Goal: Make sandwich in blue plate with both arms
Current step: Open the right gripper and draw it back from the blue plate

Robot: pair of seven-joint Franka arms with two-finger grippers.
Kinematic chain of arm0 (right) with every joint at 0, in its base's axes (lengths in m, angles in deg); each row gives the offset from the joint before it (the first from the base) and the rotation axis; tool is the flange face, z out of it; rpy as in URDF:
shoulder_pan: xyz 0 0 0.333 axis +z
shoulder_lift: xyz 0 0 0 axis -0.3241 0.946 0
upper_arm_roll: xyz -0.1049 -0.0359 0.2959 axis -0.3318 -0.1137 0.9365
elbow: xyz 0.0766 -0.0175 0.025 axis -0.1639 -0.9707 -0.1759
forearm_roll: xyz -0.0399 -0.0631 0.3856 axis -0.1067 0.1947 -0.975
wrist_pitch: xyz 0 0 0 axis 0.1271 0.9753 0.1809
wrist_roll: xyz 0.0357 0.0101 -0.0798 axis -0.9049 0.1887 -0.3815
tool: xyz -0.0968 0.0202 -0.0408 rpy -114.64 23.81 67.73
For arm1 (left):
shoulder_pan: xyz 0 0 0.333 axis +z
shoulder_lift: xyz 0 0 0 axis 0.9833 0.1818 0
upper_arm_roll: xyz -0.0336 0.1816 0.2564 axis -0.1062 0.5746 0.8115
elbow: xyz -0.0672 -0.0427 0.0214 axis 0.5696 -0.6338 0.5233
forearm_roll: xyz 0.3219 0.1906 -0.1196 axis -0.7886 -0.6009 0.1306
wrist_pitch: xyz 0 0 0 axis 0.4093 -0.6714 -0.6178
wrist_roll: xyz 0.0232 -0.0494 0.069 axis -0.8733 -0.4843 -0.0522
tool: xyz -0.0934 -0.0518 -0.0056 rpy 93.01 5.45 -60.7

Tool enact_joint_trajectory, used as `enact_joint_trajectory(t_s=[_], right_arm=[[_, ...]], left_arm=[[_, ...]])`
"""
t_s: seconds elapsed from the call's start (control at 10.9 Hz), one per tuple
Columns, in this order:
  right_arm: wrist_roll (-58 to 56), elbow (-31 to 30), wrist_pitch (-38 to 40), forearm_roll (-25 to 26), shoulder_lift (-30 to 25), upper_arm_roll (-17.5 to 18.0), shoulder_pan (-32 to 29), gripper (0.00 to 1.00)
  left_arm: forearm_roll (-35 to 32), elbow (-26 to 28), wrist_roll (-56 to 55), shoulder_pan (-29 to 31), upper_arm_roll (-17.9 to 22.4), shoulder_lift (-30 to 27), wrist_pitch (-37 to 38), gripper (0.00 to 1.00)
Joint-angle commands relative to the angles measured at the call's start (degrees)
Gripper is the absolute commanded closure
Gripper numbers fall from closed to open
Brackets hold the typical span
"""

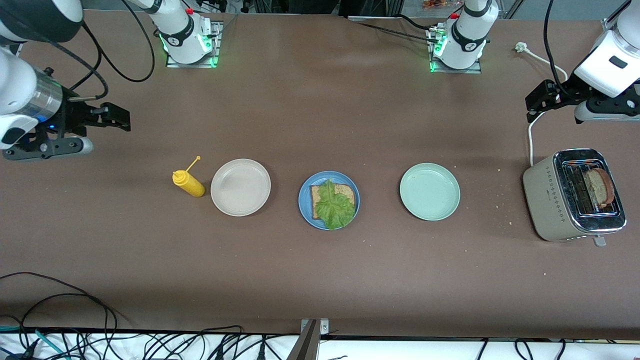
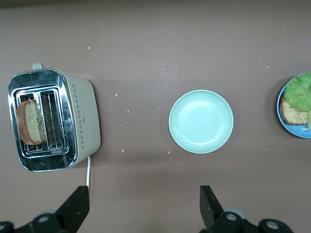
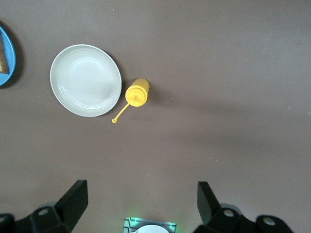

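Observation:
The blue plate (image 1: pixel 304 200) lies mid-table, and its edge also shows in the wrist views (image 2: pixel 280 108) (image 3: pixel 7 53). On it rests one slice of brown bread (image 1: pixel 316 192) (image 2: pixel 293 112) with a ruffled lettuce leaf (image 1: pixel 333 205) (image 2: pixel 299 91) on top. A second slice (image 1: pixel 599 186) (image 2: pixel 30 122) stands in a slot of the toaster (image 1: pixel 545 195) (image 2: pixel 83 116). My left gripper (image 1: pixel 537 102) (image 2: pixel 144 201) hangs open and empty over the table by the toaster's cable. My right gripper (image 1: pixel 120 117) (image 3: pixel 142 196) hangs open and empty over the table at the right arm's end.
A pale green plate (image 1: pixel 429 191) (image 2: pixel 200 121) sits between the blue plate and the toaster. A beige plate (image 1: pixel 240 187) (image 3: pixel 85 80) and a yellow mustard bottle (image 1: pixel 188 183) (image 3: pixel 137 92) stand toward the right arm's end. The toaster's white cable (image 1: pixel 531 140) runs toward the bases.

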Motion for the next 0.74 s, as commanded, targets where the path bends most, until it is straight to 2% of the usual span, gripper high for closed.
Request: enact_joint_trajectory(t_s=[0.0,0.09,0.18,0.37,0.64], right_arm=[[-0.24,-10.10,-5.85,0.97,-7.54,8.96,-10.87,0.00],[-0.24,-15.46,-9.27,1.50,-10.97,10.01,-12.80,0.00],[-0.16,-16.99,-9.74,1.76,-12.13,11.59,-15.35,0.00],[-0.07,-16.74,-9.14,2.29,-12.93,13.35,-16.77,0.00],[-0.33,-16.04,-8.25,2.99,-12.50,13.45,-16.87,0.00]], left_arm=[[0.36,-1.57,-0.21,0.48,-0.18,0.65,1.10,0.00],[0.36,-1.57,-0.21,0.48,-0.18,0.65,1.10,0.00],[0.36,-1.57,-0.21,0.48,-0.18,0.65,1.10,0.00],[0.36,-1.57,-0.21,0.48,-0.18,0.65,1.10,0.00],[0.54,-1.65,-0.21,0.83,-0.18,0.65,1.10,0.00]])
